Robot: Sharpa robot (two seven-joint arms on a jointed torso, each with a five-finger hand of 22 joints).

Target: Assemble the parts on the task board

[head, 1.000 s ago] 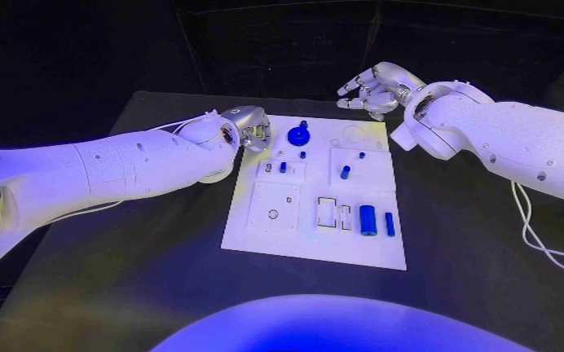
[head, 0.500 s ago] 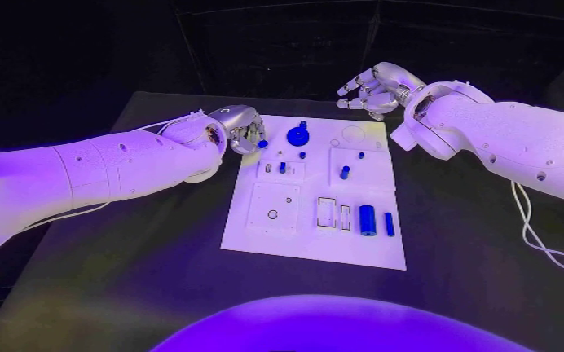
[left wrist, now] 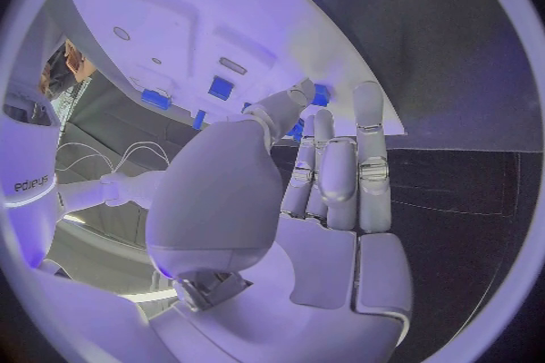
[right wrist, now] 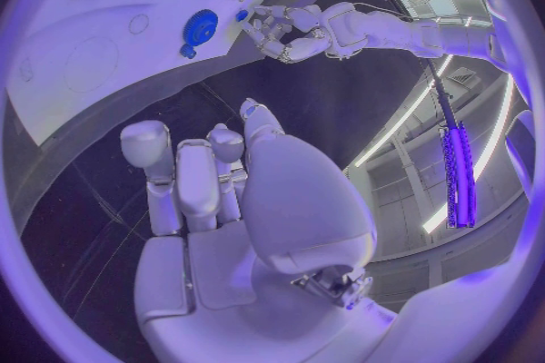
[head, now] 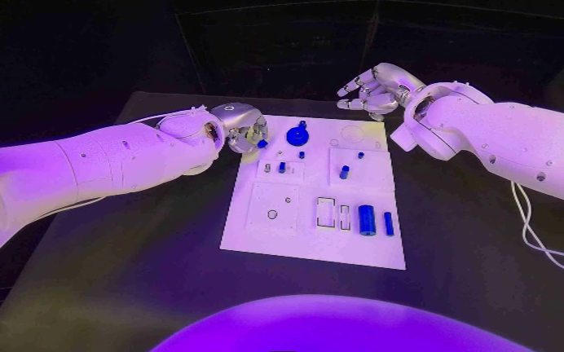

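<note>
One white task board carries one blue gear. Left hand, at its ten o'clock corner, pinches a small blue part; right hand spread, empty.

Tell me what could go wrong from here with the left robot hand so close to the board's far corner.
The left robot hand has its fingers at a small blue part on the task board edge; whether it grips it is unclear, so a slip could drop the part off the board. The blue gear sits beside those fingers and might get knocked. The right robot hand hovers off the far edge, holding nothing.
</note>
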